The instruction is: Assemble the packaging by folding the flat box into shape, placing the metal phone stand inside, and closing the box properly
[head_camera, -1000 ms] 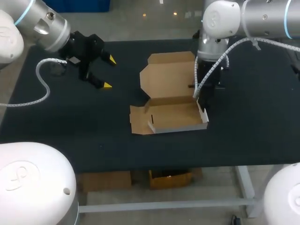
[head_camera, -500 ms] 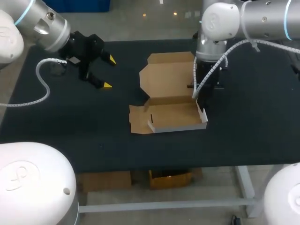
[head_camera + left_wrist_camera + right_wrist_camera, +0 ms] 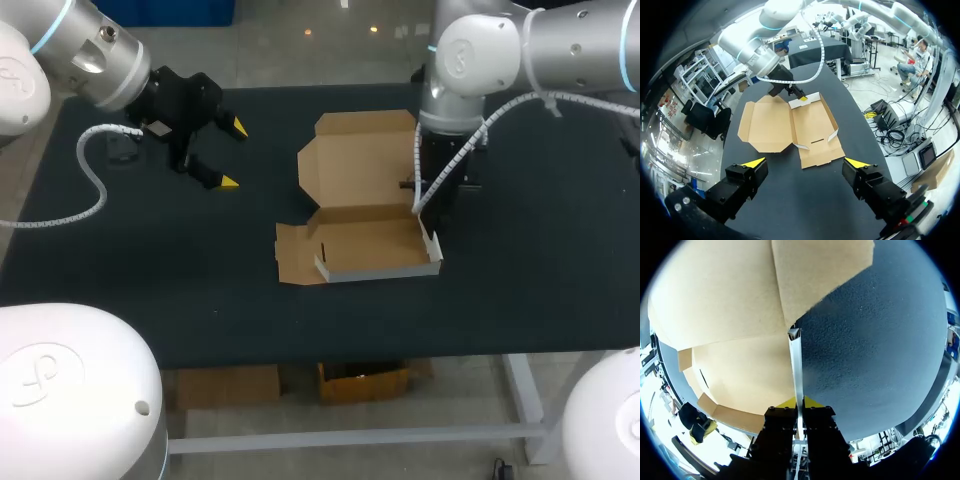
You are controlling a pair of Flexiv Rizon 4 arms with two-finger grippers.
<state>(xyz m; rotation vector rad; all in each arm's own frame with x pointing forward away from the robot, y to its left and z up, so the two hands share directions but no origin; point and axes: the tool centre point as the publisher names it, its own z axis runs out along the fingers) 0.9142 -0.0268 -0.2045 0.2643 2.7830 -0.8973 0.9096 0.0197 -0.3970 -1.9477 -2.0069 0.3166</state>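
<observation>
The brown cardboard box [image 3: 360, 195] lies opened out mid-table, its lid [image 3: 355, 160] flat at the far side and its tray [image 3: 370, 248] nearer, with the front wall raised. My right gripper [image 3: 800, 403] points down at the tray's right edge, shut on the thin upright side wall [image 3: 796, 365]. In the left wrist view that gripper [image 3: 799, 96] is at the box's [image 3: 790, 125] far edge. My left gripper [image 3: 234, 155] hangs open over the table's left part, well apart from the box, nothing between its fingers [image 3: 752, 162]. No phone stand shows.
A small dim object [image 3: 120, 150] sits on the black table [image 3: 540, 260] behind my left arm's white cable [image 3: 90, 170]; I cannot tell what it is. The tray's left flap [image 3: 295, 255] lies flat on the cloth.
My right arm's upper part has turned slightly while its gripper keeps hold of the side wall; the box has barely shifted. The left arm has not moved.
</observation>
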